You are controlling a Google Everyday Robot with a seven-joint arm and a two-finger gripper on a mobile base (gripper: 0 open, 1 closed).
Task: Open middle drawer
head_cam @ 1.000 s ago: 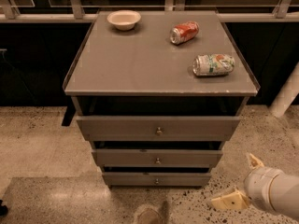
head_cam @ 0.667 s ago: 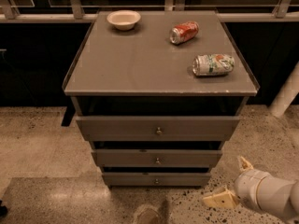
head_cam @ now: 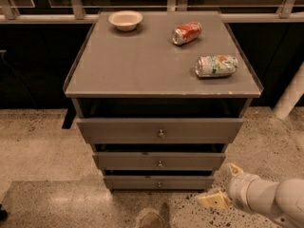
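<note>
Camera view is showing the pincer (head_cam: 223, 184) hanging below and to the right of the middle drawer (head_cam: 128, 161), fingers (head_cam: 213, 199) spread wide, seemingly readying to close around its knob (head_cam: 160, 164).

The cabinet (head_cam: 156, 65) is lit softly from above (recesses beneath left shadowed); the gripper (head_cam: 222, 184), lower right, is brightly lit.

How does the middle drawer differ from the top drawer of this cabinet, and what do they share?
The top drawer looks taller-fronted than the middle drawer. The top drawer also looks wider, the middle drawer narrower. The middle drawer lies nearer the hand, which hangs low at the right, open, touching neither. Both are grey and flat-fronted, each with a small round knob at centre.
</note>
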